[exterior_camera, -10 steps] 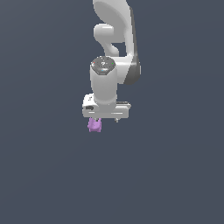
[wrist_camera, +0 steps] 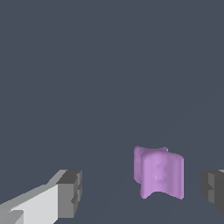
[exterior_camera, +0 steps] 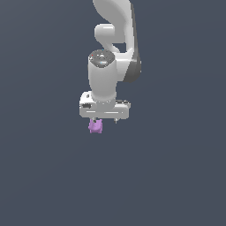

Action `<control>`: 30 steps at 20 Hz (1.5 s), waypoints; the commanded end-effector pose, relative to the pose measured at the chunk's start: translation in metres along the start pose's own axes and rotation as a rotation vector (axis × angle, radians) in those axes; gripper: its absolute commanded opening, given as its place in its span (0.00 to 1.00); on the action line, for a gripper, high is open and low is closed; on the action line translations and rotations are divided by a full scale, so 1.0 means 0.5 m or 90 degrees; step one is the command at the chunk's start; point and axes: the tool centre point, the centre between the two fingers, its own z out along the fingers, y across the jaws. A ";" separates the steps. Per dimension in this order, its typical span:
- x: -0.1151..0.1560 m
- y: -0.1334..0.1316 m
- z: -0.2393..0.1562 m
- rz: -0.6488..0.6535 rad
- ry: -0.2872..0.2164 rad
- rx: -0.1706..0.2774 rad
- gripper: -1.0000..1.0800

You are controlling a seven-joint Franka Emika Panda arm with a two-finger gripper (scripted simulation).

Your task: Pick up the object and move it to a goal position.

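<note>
The object (exterior_camera: pixel 95 126) is a small light-purple lumpy blob just under the white gripper (exterior_camera: pixel 104 120), toward the exterior view's left. In the wrist view the object (wrist_camera: pixel 159 175) sits between the two dark fingertips (wrist_camera: pixel 70 192), closer to one of them. A gap shows on both sides, so neither pad touches it. The gripper (wrist_camera: pixel 142 190) is open. In the exterior view the fingertips show just below the hand.
The white arm (exterior_camera: pixel 114 39) rises above the hand in the exterior view. All around is a plain dark grey ground (exterior_camera: pixel 176 176) with no other objects or edges in view.
</note>
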 end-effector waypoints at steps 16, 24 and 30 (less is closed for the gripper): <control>-0.065 0.080 0.104 0.009 -0.010 0.010 0.96; -0.114 0.123 0.164 0.015 -0.017 0.016 0.96; -0.116 0.125 0.169 0.016 -0.018 0.016 0.96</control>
